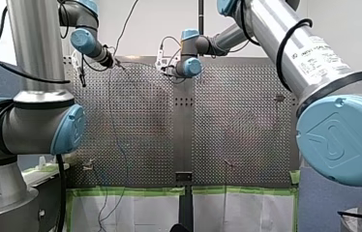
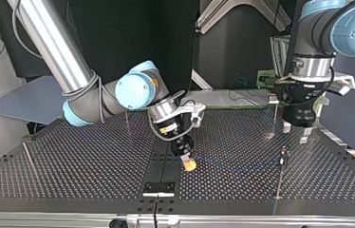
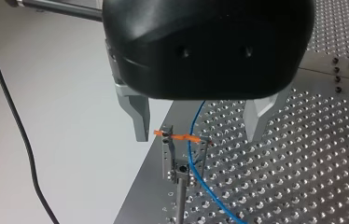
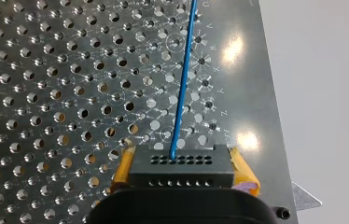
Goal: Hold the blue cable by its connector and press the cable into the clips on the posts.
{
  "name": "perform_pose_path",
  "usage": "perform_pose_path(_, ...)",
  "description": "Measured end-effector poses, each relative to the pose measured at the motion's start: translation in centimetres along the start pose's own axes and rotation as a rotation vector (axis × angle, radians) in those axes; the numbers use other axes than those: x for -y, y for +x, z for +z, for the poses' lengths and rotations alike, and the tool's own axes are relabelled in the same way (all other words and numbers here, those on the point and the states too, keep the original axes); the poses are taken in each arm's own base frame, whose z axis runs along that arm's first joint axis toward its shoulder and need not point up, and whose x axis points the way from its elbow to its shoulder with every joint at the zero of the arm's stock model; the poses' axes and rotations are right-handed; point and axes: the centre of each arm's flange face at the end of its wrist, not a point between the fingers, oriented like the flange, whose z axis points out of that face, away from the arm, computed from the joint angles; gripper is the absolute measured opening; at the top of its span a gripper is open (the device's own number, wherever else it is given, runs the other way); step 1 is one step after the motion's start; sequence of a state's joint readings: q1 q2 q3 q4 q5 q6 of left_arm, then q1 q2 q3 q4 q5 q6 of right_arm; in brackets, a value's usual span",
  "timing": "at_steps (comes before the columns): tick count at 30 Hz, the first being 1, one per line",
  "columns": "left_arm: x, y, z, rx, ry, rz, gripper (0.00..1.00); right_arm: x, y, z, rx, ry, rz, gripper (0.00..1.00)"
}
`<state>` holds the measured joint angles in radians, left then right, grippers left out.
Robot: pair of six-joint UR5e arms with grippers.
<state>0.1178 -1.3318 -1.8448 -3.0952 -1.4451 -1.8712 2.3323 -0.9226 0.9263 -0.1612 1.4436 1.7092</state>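
Your right gripper (image 4: 184,170) clenches the connector (image 4: 182,163), the one stiff handhold; the blue cable (image 4: 184,79) looks light and limp (kinks easily); your left gripper (image 3: 197,134) hangs released.

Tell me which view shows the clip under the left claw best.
Left wrist view: the clip sits close up between my left claw's open fingers, the blue cable passing it. Top and front views show it too small to make out; the right wrist view misses it.

I count: one thin blue cable (image 4: 182,79), one black multi-hole connector (image 4: 182,169), four slim metal posts (image 2: 29,160) (image 2: 127,122) (image 2: 274,118) (image 2: 280,180), two tools (image 2: 295,133) (image 2: 190,165), one perforated metal bench (image 2: 71,161).
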Motion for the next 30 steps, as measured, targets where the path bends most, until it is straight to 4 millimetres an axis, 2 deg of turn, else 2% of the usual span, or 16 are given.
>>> perform_pose_path(18, 0.7, -0.4, 0.3, 0.039, 0.034, 0.096, 1.0, 0.1, -0.1, 0.0, 0.002, 0.001, 0.0, 0.0)
perform_pose_path(30, 1.2, 0.1, 0.6, 0.033, 0.048, 0.112, 1.0, 0.1, -0.1, 0.0, 0.002, 0.001, 0.0, 0.0)
